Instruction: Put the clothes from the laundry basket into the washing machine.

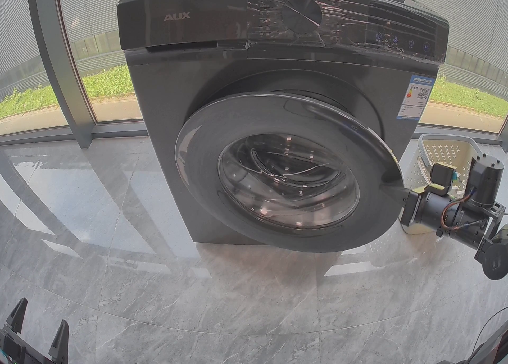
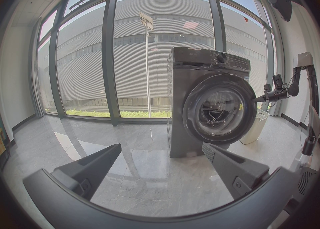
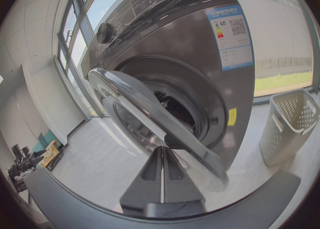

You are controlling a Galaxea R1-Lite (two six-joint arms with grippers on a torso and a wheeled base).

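The dark grey washing machine [image 1: 159,84] stands on the floor with its round glass door [image 1: 286,180] swung partly open. My right gripper [image 1: 394,190] is shut, and its joined fingertips [image 3: 162,154] rest against the door's free edge [image 3: 186,139] with nothing between them. The drum opening [image 3: 180,106] shows dark behind the door. The white laundry basket [image 1: 450,153] stands on the floor at the machine's right, behind my right arm. I cannot see what the basket [image 3: 293,123] holds. My left gripper [image 1: 37,328] hangs open low at the near left, far from the machine [image 2: 176,106].
Tall windows [image 1: 90,37] with a dark pillar [image 1: 53,47] run behind the machine. Glossy grey floor tiles [image 1: 211,285] spread wide in front of it and to its left. A white wall [image 2: 300,40] lies beyond the basket [image 2: 256,126].
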